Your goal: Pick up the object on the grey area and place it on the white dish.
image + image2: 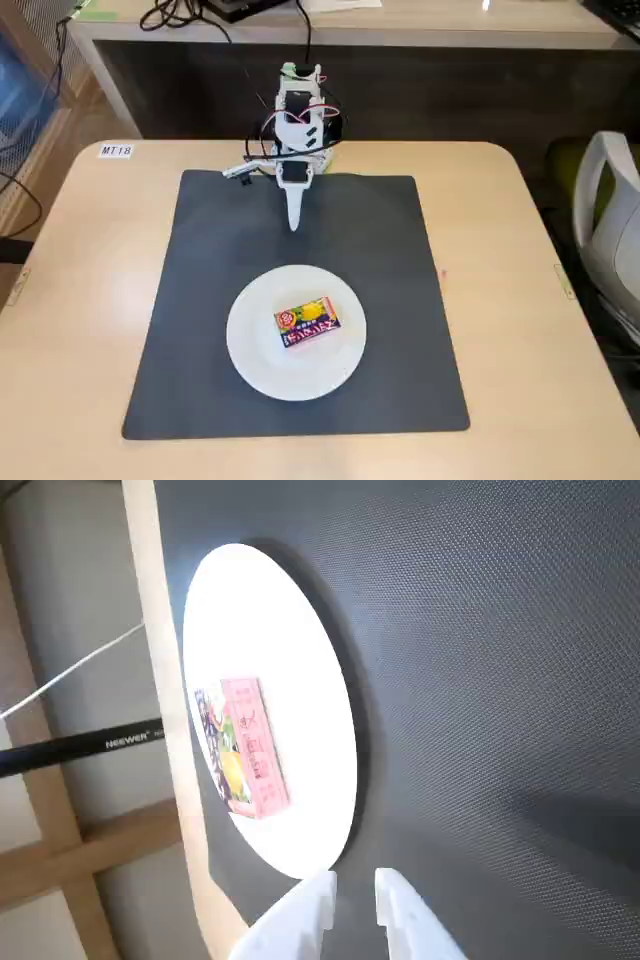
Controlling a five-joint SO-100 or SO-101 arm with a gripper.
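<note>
Box [307, 322] sits flat on the white dish [250, 350]; gripper [355, 900], nearly shut and empty, should retreat without clipping it.

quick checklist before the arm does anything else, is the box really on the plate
1. Small yellow-orange box with red and pink print lies on the round white plate: ok, flat, inside the rim in both views.
2. Plate sits on the dark grey square mat: ok, fully within its edges.
3. White two-finger gripper free of the box: ok, nothing between its fingertips, only a narrow gap.
4. Gripper clear of the plate: ok, in the fixed view it points down near the mat's far edge, apart from the plate.
5. Other items on the mat: ok, none seen.
6. Box undamaged: cannot tell.
</note>
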